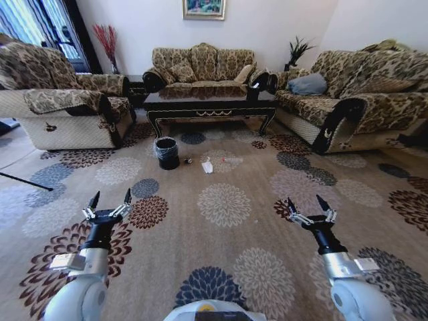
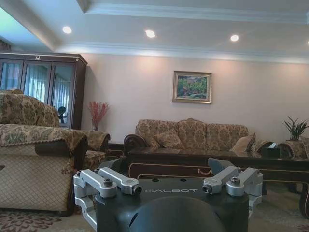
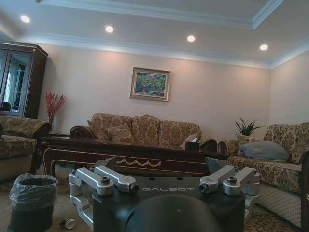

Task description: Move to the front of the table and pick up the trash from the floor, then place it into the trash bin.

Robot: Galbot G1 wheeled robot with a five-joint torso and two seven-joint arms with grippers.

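right gripper [image 3: 169,186] spread wide, facing the table [image 3: 130,162], trash bin [image 3: 31,203] beside.

A patterned carpet [image 1: 227,221] with round flower medallions covers the floor. On it, before the dark tabletop [image 1: 210,101] with gold scrollwork, stands the black trash bin [image 1: 166,152] with its bag liner. Just beside the bin lies a small dark wad [image 1: 188,160], then a long white paper piece [image 1: 207,165], and farther right a clear bottle [image 1: 231,160]. A black tissue box [image 3: 192,145] sits on the tabletop's right end.

Home living room: patterned sofas [image 1: 204,67] around a dark coffee table [image 1: 210,105], floral carpet [image 1: 227,207], framed painting [image 1: 204,8] on far wall.
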